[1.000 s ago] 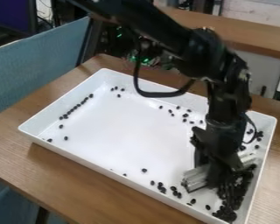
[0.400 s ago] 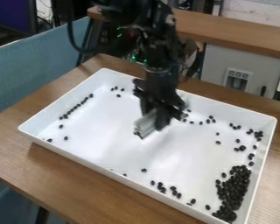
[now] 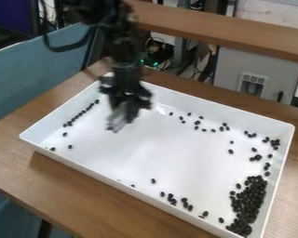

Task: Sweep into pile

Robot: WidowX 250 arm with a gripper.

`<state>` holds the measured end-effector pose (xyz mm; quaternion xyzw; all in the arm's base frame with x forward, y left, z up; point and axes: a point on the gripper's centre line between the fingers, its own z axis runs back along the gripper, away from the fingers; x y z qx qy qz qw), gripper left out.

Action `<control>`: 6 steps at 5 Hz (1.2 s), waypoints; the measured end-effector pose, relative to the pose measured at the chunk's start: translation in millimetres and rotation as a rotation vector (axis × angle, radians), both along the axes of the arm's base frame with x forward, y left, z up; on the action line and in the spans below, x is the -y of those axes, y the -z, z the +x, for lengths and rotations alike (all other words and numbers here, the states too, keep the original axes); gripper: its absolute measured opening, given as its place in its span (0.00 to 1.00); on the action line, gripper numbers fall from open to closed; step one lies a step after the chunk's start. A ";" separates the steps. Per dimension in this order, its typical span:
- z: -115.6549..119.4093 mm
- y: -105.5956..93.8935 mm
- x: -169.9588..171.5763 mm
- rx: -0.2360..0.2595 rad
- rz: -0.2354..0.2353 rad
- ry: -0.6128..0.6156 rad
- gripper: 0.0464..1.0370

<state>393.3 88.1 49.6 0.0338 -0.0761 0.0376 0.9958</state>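
While the end effector is closed around a pale tool, the bean pile lies well apart.

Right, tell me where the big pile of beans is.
In the camera view, the pile is in the lower-right corner of the tray, along its right wall.

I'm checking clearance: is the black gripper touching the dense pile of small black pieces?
Apart: the camera view shows white tray floor between gripper and pile.
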 end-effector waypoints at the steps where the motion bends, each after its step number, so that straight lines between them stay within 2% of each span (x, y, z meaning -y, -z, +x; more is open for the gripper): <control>1: 14.3 12.0 -38.6 0.005 -0.007 -0.046 0.35; 2: 19.0 17.3 -71.8 0.001 0.016 -0.097 0.35; 3: 23.5 26.6 -79.4 -0.022 0.005 -0.106 0.35; 4: 25.2 24.6 -77.3 -0.030 0.023 -0.094 0.35; 5: 30.5 29.7 -74.7 -0.059 0.028 -0.075 0.35; 6: 35.9 31.3 -62.8 -0.065 0.026 -0.031 0.35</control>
